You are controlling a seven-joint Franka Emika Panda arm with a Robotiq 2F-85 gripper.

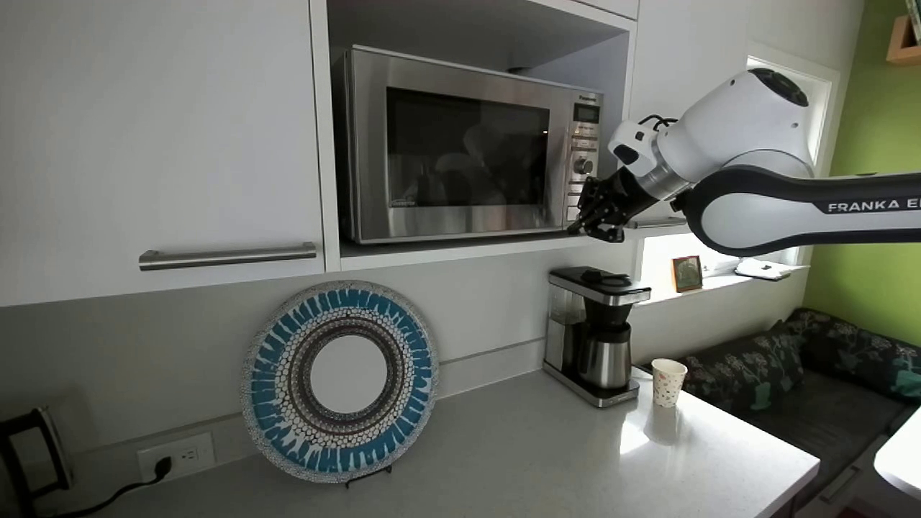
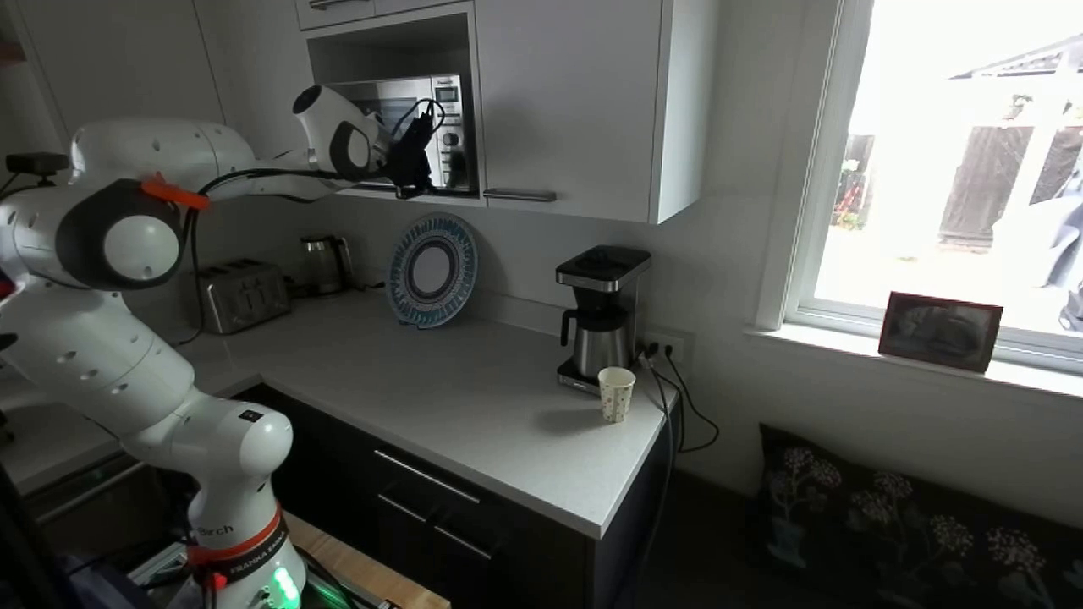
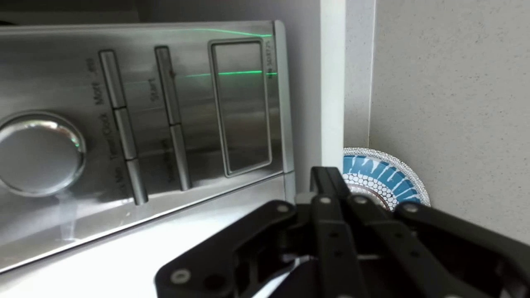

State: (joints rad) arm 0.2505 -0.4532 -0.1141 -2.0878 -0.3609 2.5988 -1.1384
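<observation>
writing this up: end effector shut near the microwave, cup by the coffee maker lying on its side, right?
The cup isn't lying on its side: it stands upright by the coffee maker, as both exterior views show. The end effector is shut near the microwave.

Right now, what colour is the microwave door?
Silver door with a dark window, clearest in an exterior view.

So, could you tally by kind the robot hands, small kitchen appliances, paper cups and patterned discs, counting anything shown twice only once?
Small appliances: 4 (microwave, coffee maker, toaster, kettle)
Gripper (robot hand): 1
Paper cup: 1
Patterned disc: 1
Total: 7
</observation>
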